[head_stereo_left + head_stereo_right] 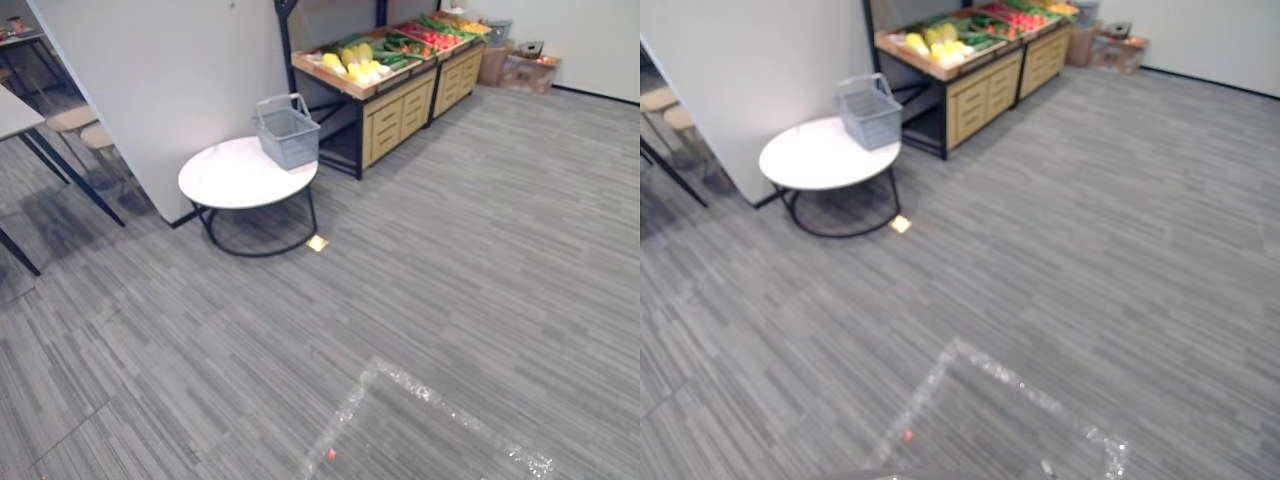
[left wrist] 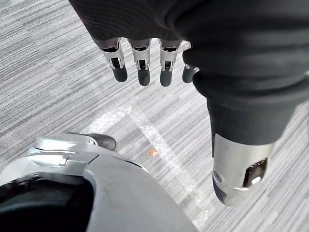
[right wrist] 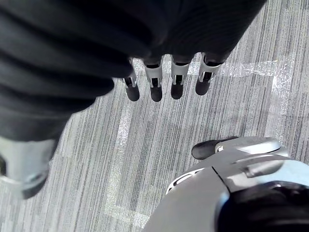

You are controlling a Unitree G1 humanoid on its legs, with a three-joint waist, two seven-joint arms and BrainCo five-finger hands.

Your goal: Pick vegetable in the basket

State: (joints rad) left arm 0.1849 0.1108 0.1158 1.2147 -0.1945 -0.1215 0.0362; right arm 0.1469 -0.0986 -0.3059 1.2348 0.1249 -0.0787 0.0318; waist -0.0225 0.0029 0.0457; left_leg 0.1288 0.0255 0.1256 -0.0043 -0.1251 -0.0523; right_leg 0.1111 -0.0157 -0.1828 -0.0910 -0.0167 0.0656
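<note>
Basket: your grey basket stands on the round white table, at the edge nearest the produce.
Vegetables: vegetables lie on the wooden stand beyond it.
Hands: your left hand and right hand hang over the carpet, fingers straight, empty.

Even, fairly bright indoor light lies over my view, with the white bench top glaring pale, a soft shadow on the floor beneath it, the tape glinting, deeper shade beside the wall at far left, and a small highlight on the thumb of my left hand.
</note>
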